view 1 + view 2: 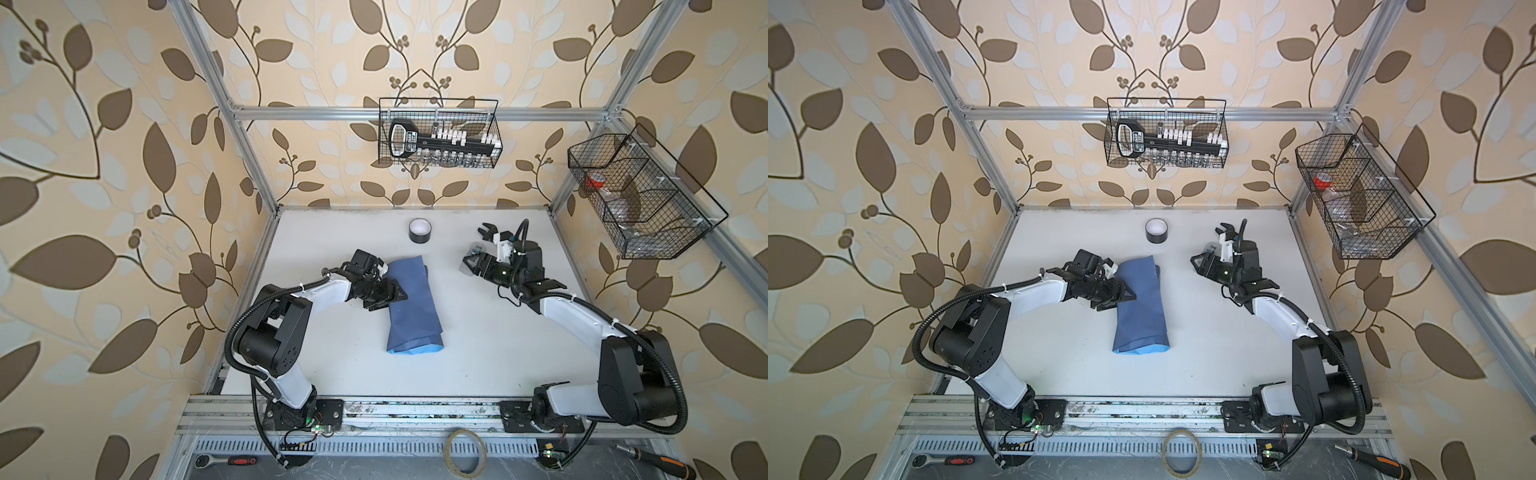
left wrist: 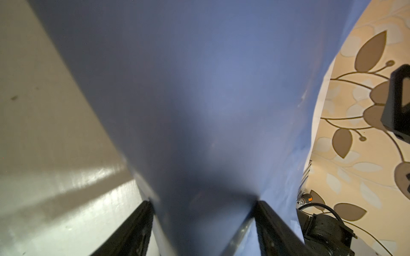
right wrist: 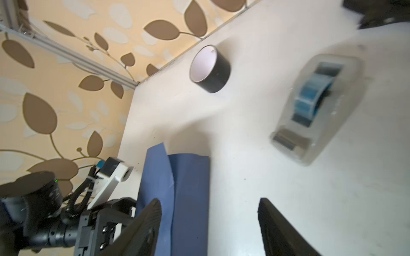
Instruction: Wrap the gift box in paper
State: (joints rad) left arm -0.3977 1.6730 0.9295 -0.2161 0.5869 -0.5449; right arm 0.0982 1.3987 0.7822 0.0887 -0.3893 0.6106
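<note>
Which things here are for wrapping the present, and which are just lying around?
For the job:
- the paper, folded into a bundle
- probably the clear tape dispenser
- the gift box, though it is not in sight

Just lying about, it seems:
- black tape roll
- ratchet
- screwdriver
- wall basket

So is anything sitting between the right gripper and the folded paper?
Nothing visible does. Only bare table lies between the right gripper and the paper. The black tape roll and the clear tape dispenser sit farther back, off that line.
</note>
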